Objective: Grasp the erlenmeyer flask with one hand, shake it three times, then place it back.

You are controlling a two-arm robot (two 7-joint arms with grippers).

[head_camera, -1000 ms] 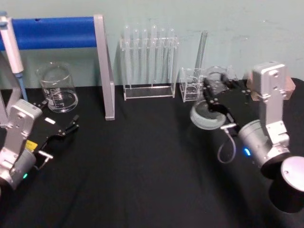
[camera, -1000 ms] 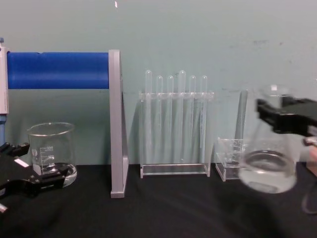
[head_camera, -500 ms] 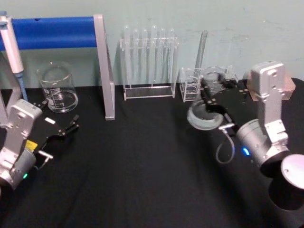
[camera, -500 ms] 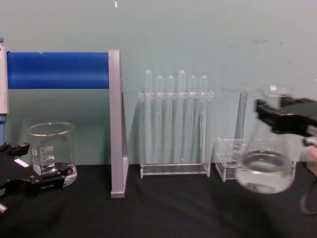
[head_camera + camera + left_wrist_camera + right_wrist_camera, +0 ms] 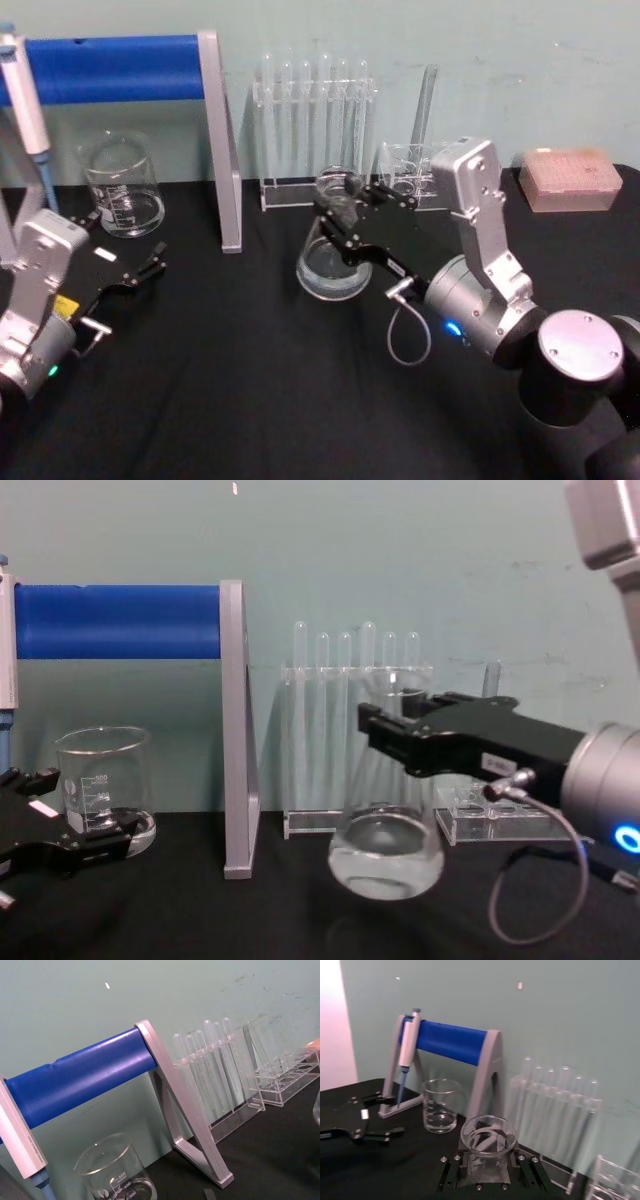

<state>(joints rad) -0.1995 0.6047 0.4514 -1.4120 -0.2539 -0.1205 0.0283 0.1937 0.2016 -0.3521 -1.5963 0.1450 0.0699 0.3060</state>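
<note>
The right arm has swung in from the right side of the desk to the middle, bringing the glass with it. The right tool (image 5: 338, 205) is clamped on the neck of the erlenmeyer flask (image 5: 331, 262), black fingers on either side just below the flared rim. The flask hangs upright with its wide base low over the black desk (image 5: 260, 380). The base is clear of the cloth. A shallow pool of clear liquid (image 5: 386, 852) sits in the bottom, and the mouth is open.

From where I stand, the worry is that hold. It is smooth glass pinched at a narrow neck with the weight below, so a sharp shake could let it twist or slide through the fingers. A hard swing could also slosh the liquid up and out.

The test-tube rack (image 5: 313, 130) stands just behind the flask, and the grey leg of the blue stand (image 5: 222, 150) is near on its left. A wide sweep back or sideways could knock either.

The left tool (image 5: 140, 272) rests open at the desk's left, near the beaker (image 5: 122, 185), well clear.
</note>
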